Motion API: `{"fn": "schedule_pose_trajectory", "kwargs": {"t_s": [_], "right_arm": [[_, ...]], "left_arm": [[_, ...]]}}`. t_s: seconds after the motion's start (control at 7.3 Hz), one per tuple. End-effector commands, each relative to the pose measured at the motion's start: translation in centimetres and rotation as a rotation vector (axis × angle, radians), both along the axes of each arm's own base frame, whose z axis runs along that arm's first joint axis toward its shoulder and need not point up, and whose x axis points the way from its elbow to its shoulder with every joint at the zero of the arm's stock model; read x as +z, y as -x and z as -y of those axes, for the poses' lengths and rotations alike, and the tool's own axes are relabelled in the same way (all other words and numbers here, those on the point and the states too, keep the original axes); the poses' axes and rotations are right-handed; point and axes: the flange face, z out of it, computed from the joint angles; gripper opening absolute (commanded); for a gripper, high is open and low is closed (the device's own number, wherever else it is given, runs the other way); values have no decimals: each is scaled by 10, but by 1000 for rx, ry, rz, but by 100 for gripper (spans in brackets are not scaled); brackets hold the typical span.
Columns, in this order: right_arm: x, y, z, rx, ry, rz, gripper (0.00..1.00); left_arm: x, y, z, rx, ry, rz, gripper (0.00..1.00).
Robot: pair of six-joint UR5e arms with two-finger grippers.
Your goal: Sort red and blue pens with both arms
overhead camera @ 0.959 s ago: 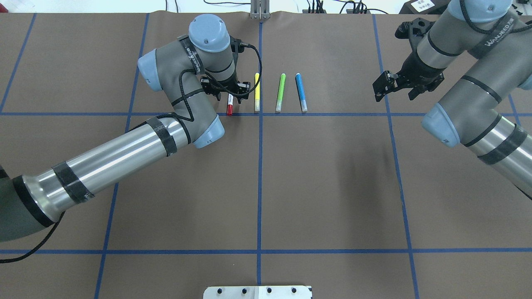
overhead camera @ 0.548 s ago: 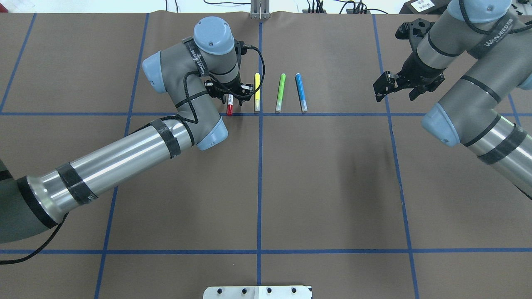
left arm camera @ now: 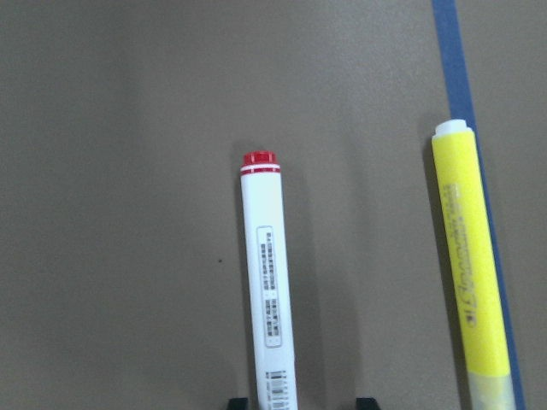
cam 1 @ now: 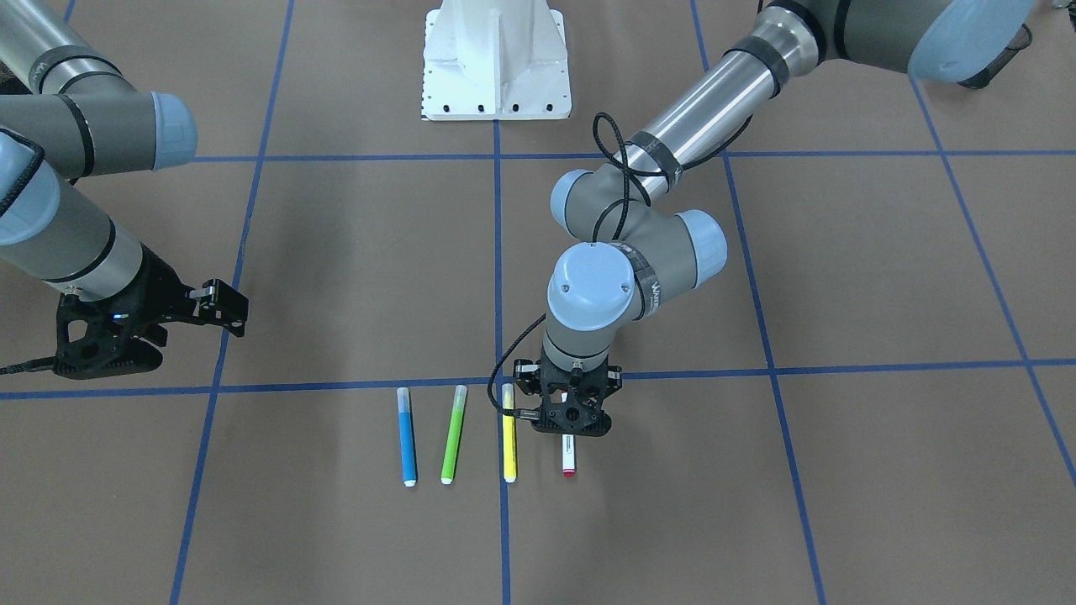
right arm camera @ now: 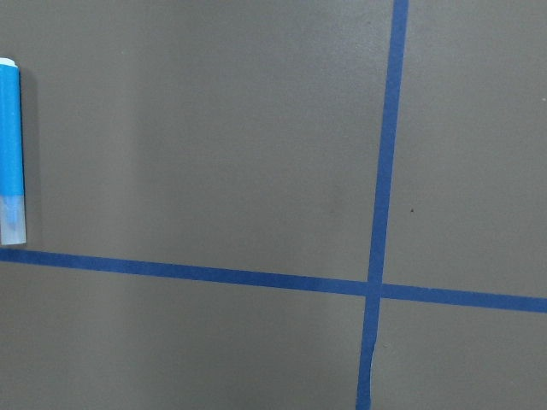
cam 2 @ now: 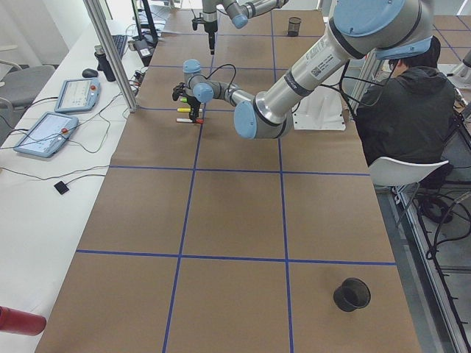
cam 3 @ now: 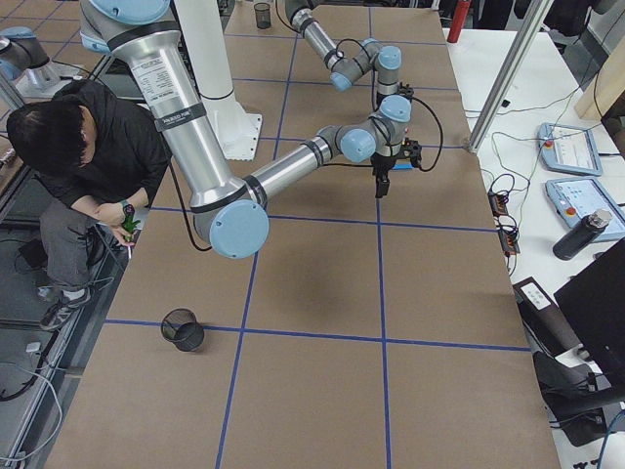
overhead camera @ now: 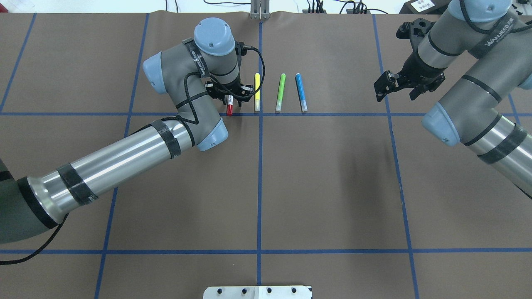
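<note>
Brown paper gridded with blue tape covers the counter (overhead camera: 332, 187). Over it the left tool (overhead camera: 230, 96) hangs with its fingers spread astride the red pen (left arm camera: 267, 282), which lies flat beneath. The right tool (overhead camera: 395, 96) is likewise spread, well apart from the blue pen (overhead camera: 301, 92).

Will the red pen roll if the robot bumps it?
Probably: the red pen looks round and smooth, lying flat on the table, so a nudge could roll it. It looks stiff and slim, so lifting likely won't bend it.
</note>
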Motion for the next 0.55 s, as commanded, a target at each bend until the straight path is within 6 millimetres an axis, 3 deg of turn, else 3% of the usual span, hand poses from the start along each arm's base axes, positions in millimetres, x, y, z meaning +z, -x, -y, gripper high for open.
{"fn": "schedule_pose_trajectory", "kwargs": {"t_s": [0.0, 0.41], "right_arm": [[0, 0, 0, 0, 0, 0, 99], [0, -1, 0, 1, 0, 0, 99]], "left_arm": [[3, -1, 0, 0, 4, 4, 53], [3, -1, 0, 0, 5, 5, 46]]}}
